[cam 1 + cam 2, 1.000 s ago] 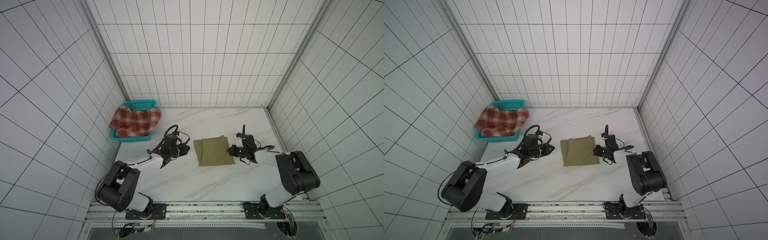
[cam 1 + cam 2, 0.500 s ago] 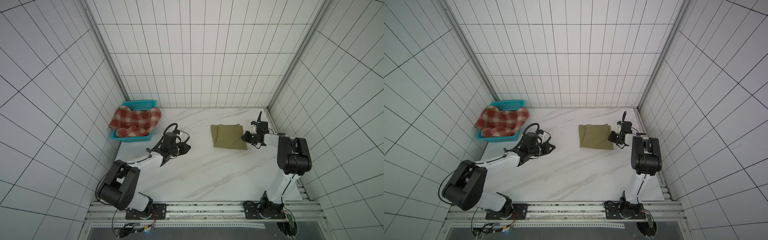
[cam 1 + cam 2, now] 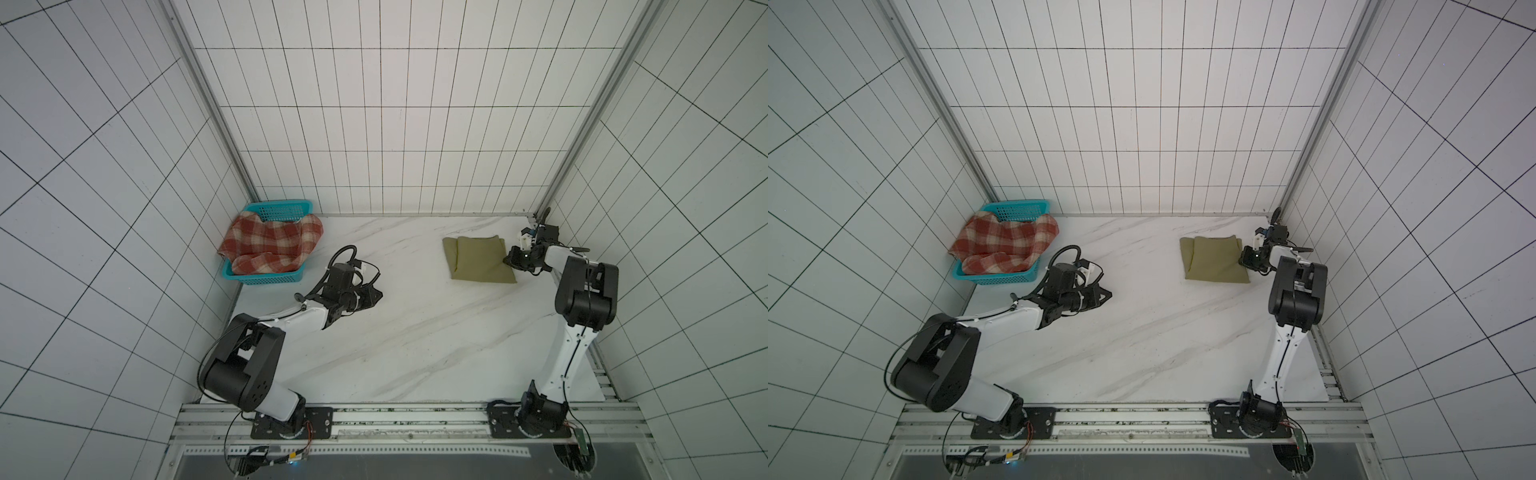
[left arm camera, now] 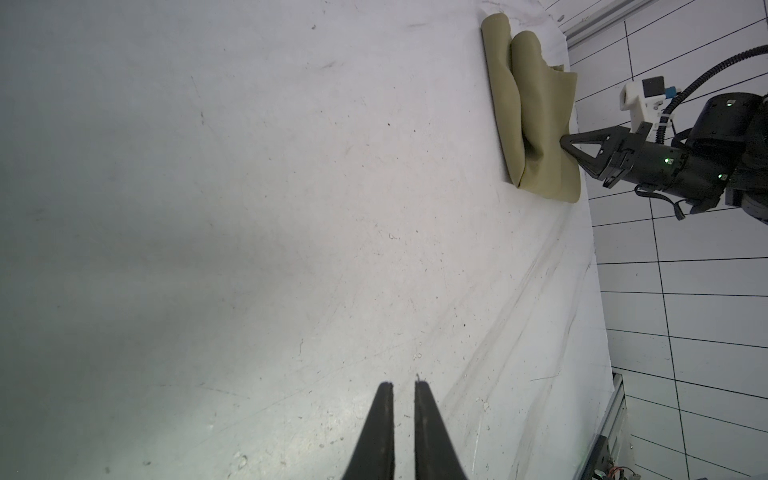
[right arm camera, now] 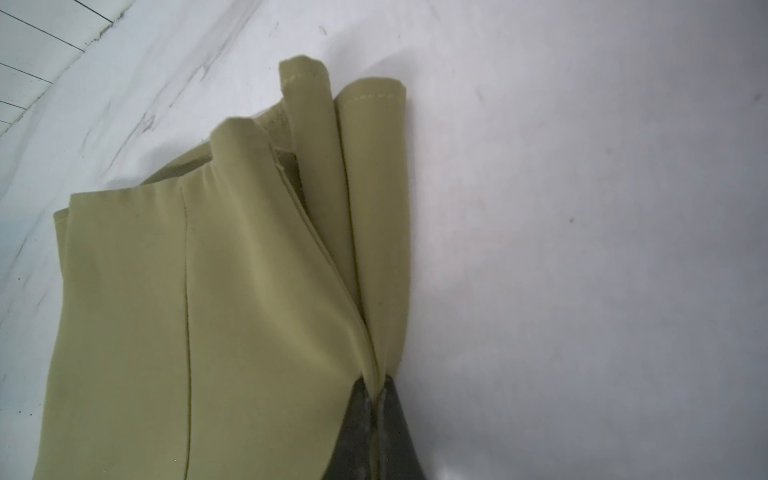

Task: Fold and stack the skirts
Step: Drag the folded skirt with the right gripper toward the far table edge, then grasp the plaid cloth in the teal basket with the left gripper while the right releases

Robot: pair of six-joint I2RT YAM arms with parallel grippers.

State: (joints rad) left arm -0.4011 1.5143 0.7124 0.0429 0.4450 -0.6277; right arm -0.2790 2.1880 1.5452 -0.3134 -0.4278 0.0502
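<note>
Since a second ago the olive skirt has slid out of the middle of the table. Now it lies far across from the teal basket, near the other back corner. My right claw went along with it. My left claw has stayed where it was.

Closest to the front is my left claw. It sits low over the bare table, near the basket and a little in front of it. In the left wrist view its fingers are almost together. Only a thin gap shows, and nothing is between them.

Farther back is the olive skirt. It is about as far back as the basket but well apart from it. It is folded into a small flat pile and lies on the table in both top views. My right claw is pinched tight on the skirt's edge that faces away from the basket. In the right wrist view the fingers squeeze the cloth, and it bunches into long folds there.

Farthest back is the basket, in its corner against the walls. The red plaid skirt is in it, all bunched up, and it hangs over the rim. It is not folded.
</note>
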